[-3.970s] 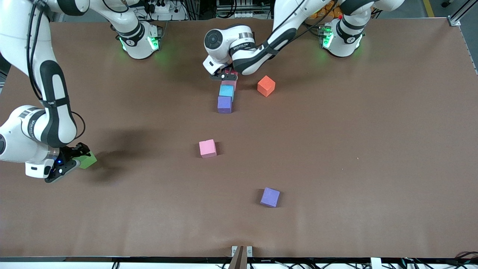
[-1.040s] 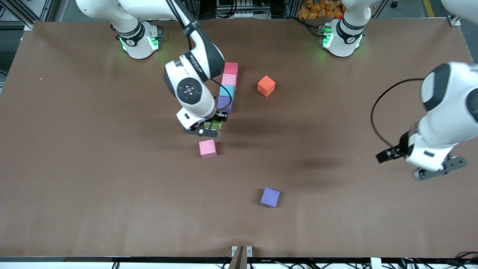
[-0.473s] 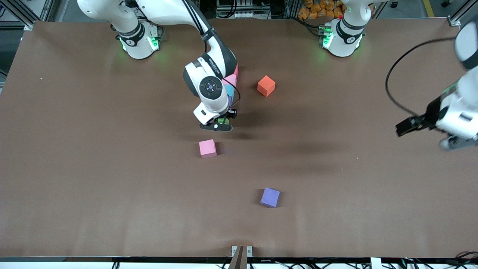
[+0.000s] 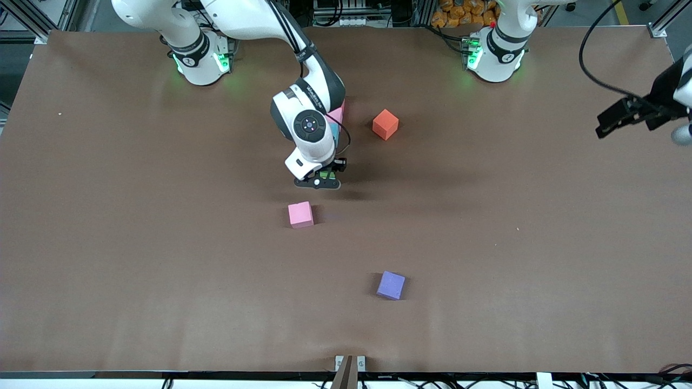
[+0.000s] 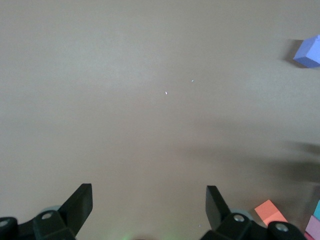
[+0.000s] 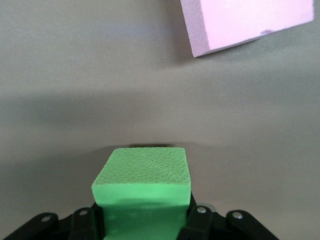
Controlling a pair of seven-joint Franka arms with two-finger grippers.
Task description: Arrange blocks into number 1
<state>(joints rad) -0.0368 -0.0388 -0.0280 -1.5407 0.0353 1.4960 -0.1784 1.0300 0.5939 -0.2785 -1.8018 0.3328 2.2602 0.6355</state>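
Clamped between the fingers of the right gripper (image 4: 323,179) is the green block (image 6: 145,182), gripped on two opposite flat faces with most of its body standing proud of the jaws. It is carried low over the table (image 4: 162,270), at the end of the block column nearest the front camera; whether it already rests on the surface cannot be told. Only slivers of that column are seen past the wrist: a light pink block (image 4: 337,114) and a sky blue block (image 4: 334,131), the rest being hidden by the arm.

The green block's surface is seen to be pebbled and matte, so it is judged to be light foam, soft enough to dent under a hard squeeze and grippy rather than slippery (a gentle pinch should be enough). Hold is best taken square across parallel faces, near the middle, so that it is not twisted on release.

Loose blocks are scattered outward: a second pink block (image 4: 300,214) nearer the front camera than the gripper, a purple block (image 4: 391,284) nearer still, and an orange block (image 4: 385,123) beside the column toward the left arm's end.

Held fully open and empty, the left gripper (image 5: 149,200) waits high over the left arm's end of the table.
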